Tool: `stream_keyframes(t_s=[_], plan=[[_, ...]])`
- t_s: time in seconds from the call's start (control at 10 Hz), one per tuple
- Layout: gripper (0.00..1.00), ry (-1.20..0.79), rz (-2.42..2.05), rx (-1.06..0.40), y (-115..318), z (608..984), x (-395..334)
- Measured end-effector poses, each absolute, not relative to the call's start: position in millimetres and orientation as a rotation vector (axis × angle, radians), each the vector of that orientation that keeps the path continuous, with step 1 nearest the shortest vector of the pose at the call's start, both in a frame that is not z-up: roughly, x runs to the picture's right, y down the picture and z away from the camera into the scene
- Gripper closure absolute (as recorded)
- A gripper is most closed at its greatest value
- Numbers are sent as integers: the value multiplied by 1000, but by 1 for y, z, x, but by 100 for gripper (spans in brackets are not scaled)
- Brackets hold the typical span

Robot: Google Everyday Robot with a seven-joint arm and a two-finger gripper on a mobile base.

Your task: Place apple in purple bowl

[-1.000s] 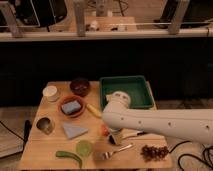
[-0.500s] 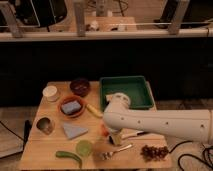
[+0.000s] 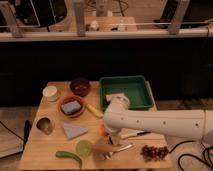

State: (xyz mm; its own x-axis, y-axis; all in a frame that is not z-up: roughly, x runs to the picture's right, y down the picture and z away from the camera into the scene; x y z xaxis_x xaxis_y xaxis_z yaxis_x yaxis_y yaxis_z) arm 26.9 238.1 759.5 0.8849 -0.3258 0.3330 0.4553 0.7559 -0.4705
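The dark purple bowl (image 3: 80, 86) stands at the back of the wooden table (image 3: 45, 150), left of the green tray. A small orange-red round fruit (image 3: 102, 130), probably the apple, lies mid-table and is partly hidden by my white arm (image 3: 150, 121). My gripper (image 3: 106, 146) hangs down from the wrist just in front of that fruit, low over the table and next to a fork. The bowl is well behind and to the left of the gripper.
A green tray (image 3: 127, 91) stands at the back right. An orange bowl (image 3: 72, 106) holding a blue object, a white cup (image 3: 50, 93), a metal cup (image 3: 45, 125), a grey-blue cloth (image 3: 75, 131), a green round fruit (image 3: 83, 147), a green pepper (image 3: 69, 157), a yellow piece (image 3: 94, 111), a fork (image 3: 120, 148) and dark grapes (image 3: 154, 151) lie around.
The arm has shifted slightly and the gripper sits a little lower by the orange-red fruit. Nothing on the table has moved.
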Motion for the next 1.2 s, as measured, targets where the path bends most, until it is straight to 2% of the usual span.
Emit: stream_keyframes(t_s=[0.6, 1.2], plan=[[20, -387, -717, -514, 214, 761, -2], [20, -529, -1008, -417, 206, 764, 12]])
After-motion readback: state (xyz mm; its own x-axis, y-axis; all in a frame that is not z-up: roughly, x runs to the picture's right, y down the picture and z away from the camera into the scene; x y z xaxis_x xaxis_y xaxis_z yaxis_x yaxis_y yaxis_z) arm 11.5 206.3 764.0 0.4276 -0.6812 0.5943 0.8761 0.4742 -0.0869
